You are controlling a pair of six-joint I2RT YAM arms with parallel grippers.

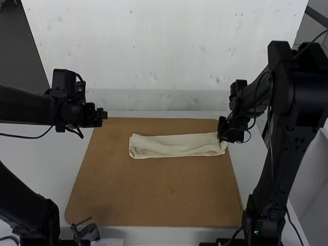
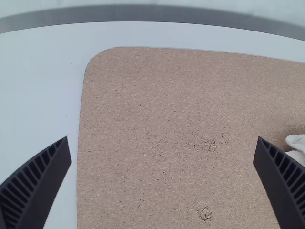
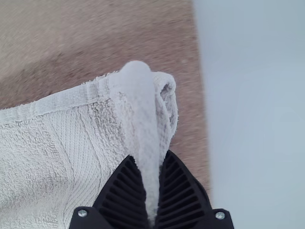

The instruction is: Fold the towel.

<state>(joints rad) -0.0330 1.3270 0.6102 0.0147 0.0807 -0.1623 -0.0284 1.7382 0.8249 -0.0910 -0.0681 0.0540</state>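
The white towel point(image 1: 177, 145) lies as a long narrow folded strip across the upper middle of the brown board. At its right end is my right gripper point(image 1: 223, 134). In the right wrist view, my right gripper point(image 3: 151, 191) is shut on a pinched ridge of the towel point(image 3: 62, 157) near its end. My left gripper point(image 1: 104, 115) is above the board's far left corner, apart from the towel. In the left wrist view, my left gripper point(image 2: 164, 152) stands wide open, and a bit of the towel point(image 2: 296, 142) shows behind one finger.
The brown board point(image 1: 154, 197) rests on a white table point(image 1: 77, 146), with a pale wall point(image 1: 164, 51) behind it. A small dark device point(image 1: 86, 231) is at the board's near left edge.
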